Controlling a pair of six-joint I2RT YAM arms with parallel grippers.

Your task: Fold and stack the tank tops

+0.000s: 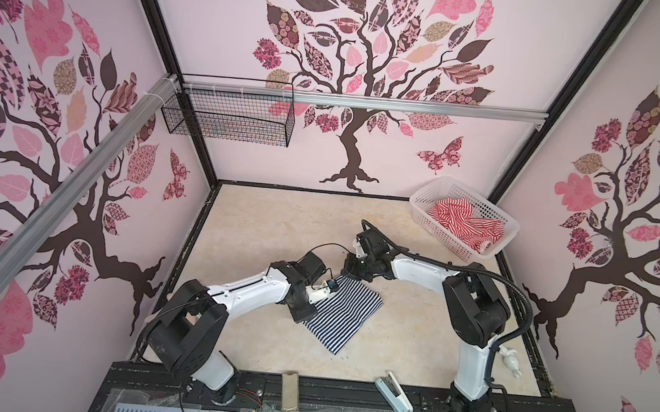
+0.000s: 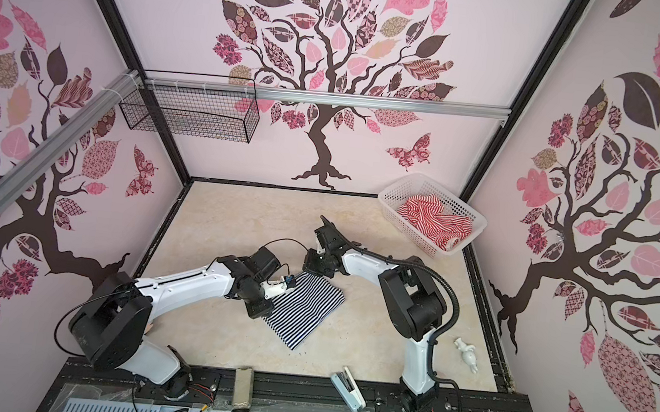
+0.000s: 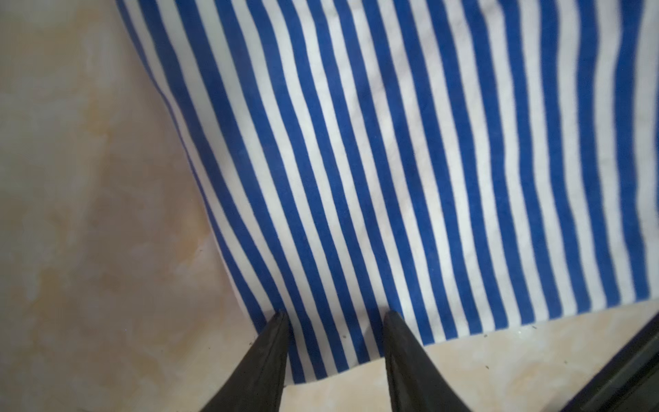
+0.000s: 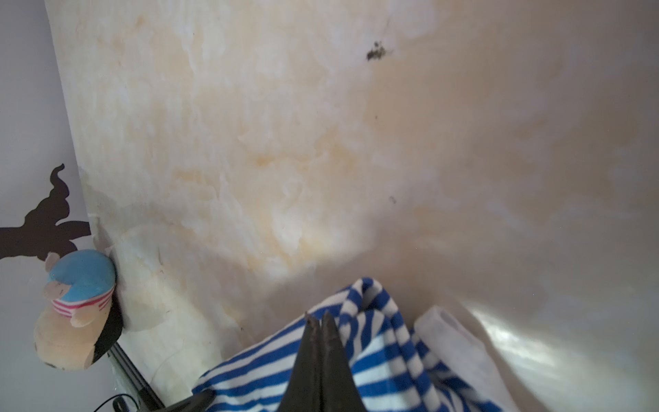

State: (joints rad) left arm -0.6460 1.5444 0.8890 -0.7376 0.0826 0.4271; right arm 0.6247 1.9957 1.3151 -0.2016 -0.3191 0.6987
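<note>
The navy-and-white tank top (image 1: 344, 315) (image 2: 304, 313) lies folded flat in the middle of the table. My left gripper (image 3: 335, 317) (image 1: 308, 317) is open, its fingers straddling the top's near-left corner (image 3: 321, 349) and resting on the fabric. My right gripper (image 4: 319, 321) (image 1: 348, 278) is at the top's far corner, shut, with striped fabric (image 4: 378, 342) bunched up round its fingers. The red-and-white tank top (image 1: 464, 223) (image 2: 433, 220) lies crumpled in the basket at the back right.
The white plastic basket (image 1: 425, 196) stands in the back right corner. A black wire basket (image 1: 228, 119) hangs on the back wall. A white figurine (image 1: 510, 359), a stapler (image 1: 394, 397) and a small upright container (image 1: 289, 395) lie near the front. A plush doll (image 4: 76, 306) leans against a wall.
</note>
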